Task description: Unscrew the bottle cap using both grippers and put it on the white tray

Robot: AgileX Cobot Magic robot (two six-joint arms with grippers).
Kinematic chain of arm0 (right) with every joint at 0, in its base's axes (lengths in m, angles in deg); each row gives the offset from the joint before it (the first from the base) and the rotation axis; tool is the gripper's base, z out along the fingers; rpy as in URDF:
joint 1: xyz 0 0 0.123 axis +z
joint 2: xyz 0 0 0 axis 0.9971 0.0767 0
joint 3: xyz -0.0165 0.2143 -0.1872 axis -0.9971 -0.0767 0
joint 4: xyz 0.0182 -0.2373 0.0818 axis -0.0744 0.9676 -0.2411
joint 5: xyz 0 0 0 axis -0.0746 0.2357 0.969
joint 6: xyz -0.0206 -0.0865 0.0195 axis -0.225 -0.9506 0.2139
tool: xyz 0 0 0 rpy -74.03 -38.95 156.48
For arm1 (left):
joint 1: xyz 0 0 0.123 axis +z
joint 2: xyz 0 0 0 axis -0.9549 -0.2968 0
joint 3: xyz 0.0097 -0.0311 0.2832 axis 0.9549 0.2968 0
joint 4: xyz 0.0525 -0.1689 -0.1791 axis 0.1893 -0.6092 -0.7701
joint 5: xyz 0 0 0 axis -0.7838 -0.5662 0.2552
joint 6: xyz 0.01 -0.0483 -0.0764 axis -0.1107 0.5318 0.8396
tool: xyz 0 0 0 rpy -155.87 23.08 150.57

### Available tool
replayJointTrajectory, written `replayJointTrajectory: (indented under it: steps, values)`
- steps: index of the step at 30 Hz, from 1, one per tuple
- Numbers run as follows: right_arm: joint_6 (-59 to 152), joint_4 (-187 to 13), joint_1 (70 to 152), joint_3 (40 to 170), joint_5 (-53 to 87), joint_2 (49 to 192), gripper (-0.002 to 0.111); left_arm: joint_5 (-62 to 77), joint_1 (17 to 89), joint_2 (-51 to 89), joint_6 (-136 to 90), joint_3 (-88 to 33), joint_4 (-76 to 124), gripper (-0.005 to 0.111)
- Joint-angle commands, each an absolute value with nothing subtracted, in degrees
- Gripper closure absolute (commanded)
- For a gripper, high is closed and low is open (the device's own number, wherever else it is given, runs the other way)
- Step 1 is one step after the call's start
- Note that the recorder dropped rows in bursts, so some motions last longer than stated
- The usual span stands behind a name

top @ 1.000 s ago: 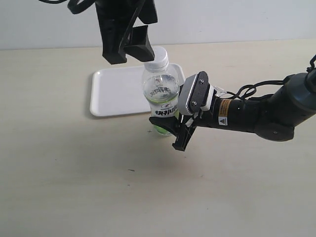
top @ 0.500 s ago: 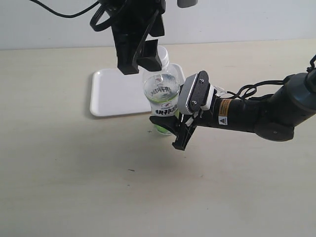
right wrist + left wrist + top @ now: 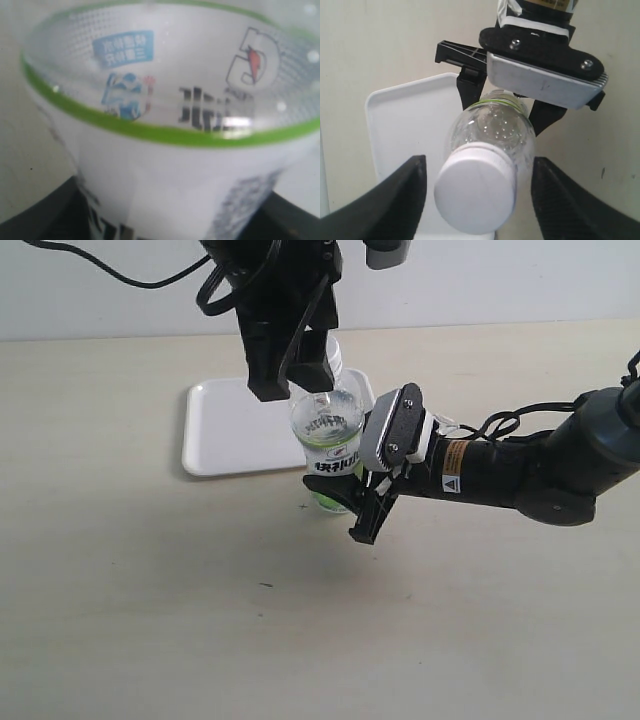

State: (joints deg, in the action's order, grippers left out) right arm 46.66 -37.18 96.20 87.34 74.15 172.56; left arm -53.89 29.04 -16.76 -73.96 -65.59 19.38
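At the near right corner of the white tray (image 3: 230,430), the bottle (image 3: 330,455) stands upright on or just above the worktop (image 3: 200,620); which, I cannot tell. Right claw (image 3: 350,502) is closed around its labelled body, unmoved over the last second. Left claw (image 3: 292,380) has come across and down from up and to the left. It now straddles the neck, and it hides most of the bottle cap (image 3: 475,195) in the exterior view. In the left wrist view its fingers (image 3: 395,200) flank the cap with a gap on each side: open, not yet gripping. Cap still seated on the bottle. Judgement: approach about done; closing on the ribbed side comes next, then twisting against the right claw's hold. Tray empty.
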Motion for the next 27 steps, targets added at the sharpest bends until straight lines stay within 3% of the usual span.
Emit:
replayJointTrajectory:
  steps: [1, 9, 22, 27]
  values:
    - [46.4, -37.1, 96.3, 87.8, 69.9, 172.8, 0.108, -54.2, 28.8, -16.9, -73.6, -65.9, 18.7, 0.047]
    - [46.5, -37.1, 96.3, 87.7, 69.9, 172.8, 0.108, -54.7, 28.8, -16.9, -73.6, -65.9, 18.7, 0.050]
    - [46.5, -37.3, 96.3, 87.7, 69.9, 172.8, 0.108, -54.8, 28.8, -16.9, -73.6, -65.9, 18.7, 0.107]
    - [46.5, -37.3, 96.3, 87.7, 69.9, 172.8, 0.108, -54.3, 28.8, -16.9, -66.0, -65.9, 18.7, 0.107]
